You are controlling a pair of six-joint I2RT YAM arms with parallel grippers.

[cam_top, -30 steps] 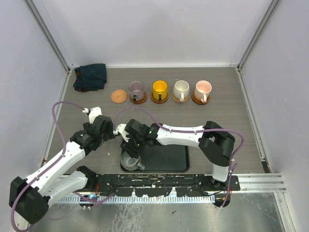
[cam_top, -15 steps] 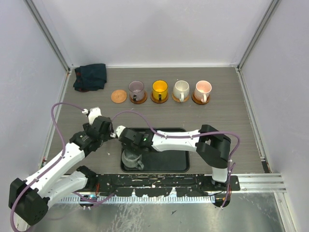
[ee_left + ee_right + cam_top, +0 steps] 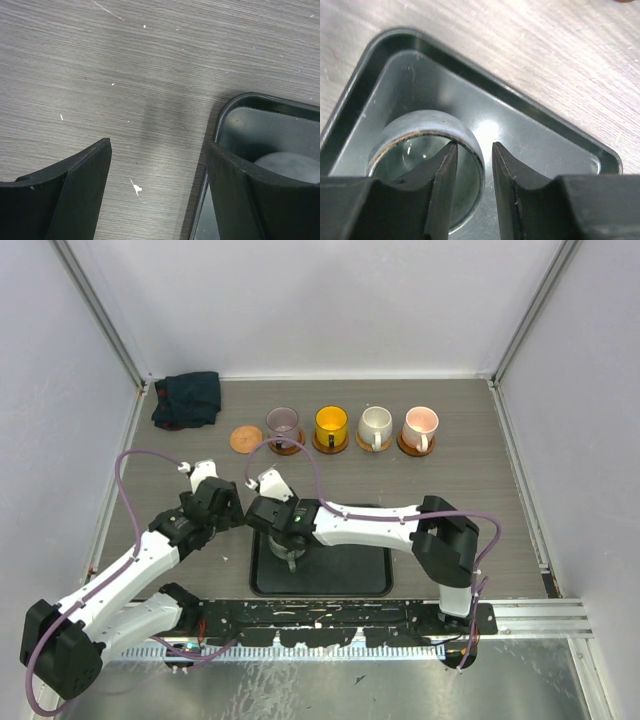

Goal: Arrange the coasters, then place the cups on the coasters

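Straddling the wall of the grey-green cup (image 3: 427,125), our right tool (image 3: 474,147) sits nearest; we cannot tell whether it pinches; left tool (image 3: 159,145) gapes empty.

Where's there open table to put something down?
The table is bare right of the black tray, up to the pink cup. Crowded at the tray's left end: the right gripper straddles the rim of the grey-green cup, the left gripper hovers alongside.

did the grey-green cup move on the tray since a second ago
Yes: the grey-green cup shifted right, farther in from the near-left corner of the tray.
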